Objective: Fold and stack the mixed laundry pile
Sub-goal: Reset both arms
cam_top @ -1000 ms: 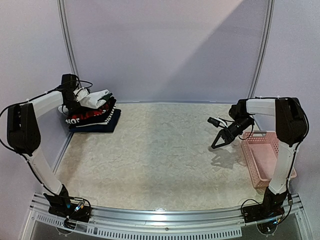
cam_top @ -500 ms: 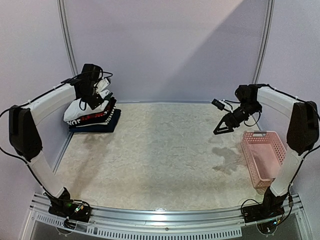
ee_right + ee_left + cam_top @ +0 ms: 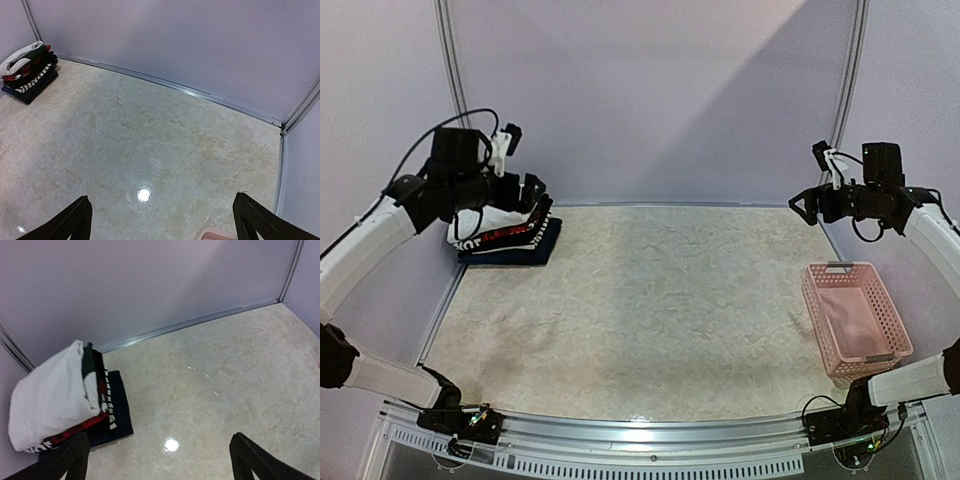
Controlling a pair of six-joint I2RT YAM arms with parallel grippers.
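Along the near edge runs a ribbed aluminium rail (image 3: pixel 640 432) that carries both arm bases. Beyond it spreads the worktop (image 3: pixel 650 300), a smooth, glossy slab with a cream marbled pattern; it throws back a bright spot of lamp light in both wrist views.

At the near right stands a pink rectangular plastic basket (image 3: pixel 852 318). Its walls are pierced with rows of small holes, with a handle bar at the far short end.

Farther back, up in the air by the far left corner, hangs the left gripper (image 3: pixel 160 436). Its two black fingers are spread wide with nothing between them. The right gripper (image 3: pixel 162 197), high over the far right of the worktop, is spread just as wide and also holds nothing.

In the far left corner, close against the left wall, lies the stack of folded soft garments (image 3: pixel 505 232):
- **Bottom:** a flat navy cloth (image 3: pixel 122 415) that juts out past the rest.
- **Above it:** a black layer with white print (image 3: pixel 106 405).
- **Next:** a thin edge of red-and-black plaid flannel (image 3: pixel 75 430).
- **Next:** a dark green strip (image 3: pixel 87 360).
- **Top:** a plump white tee (image 3: pixel 50 395), its fold rounded like a cushion.

Behind everything stand matte pale lilac wall panels (image 3: pixel 650 100), which meet the worktop along a thin metal trim (image 3: pixel 200 95).
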